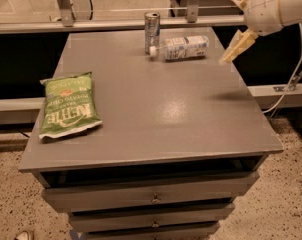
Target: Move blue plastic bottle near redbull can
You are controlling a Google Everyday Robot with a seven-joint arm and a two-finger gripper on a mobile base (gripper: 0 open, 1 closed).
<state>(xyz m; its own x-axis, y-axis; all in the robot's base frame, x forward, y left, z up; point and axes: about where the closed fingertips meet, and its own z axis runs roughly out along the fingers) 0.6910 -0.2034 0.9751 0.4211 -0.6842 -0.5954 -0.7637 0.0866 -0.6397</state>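
- My gripper (230, 25) hangs spread and empty off the table's (156, 119) right edge.
- One bottle (183, 48) lies lengthwise left-right, its cap pointing left, just beside one can (151, 31).
- One chip bag (68, 105).

Redbull can (151, 31) upright at the far edge of the tabletop (161, 114). Blue plastic bottle (185, 47) on its side just right of the can, white cap toward the can's base; contact cannot be told. Pincer (227, 25) in the air well right of the can, past the bottle's bottom end, fingers spread wide, nothing held. Green chip bag (68, 105) lies flat, well apart from the can, near-left.
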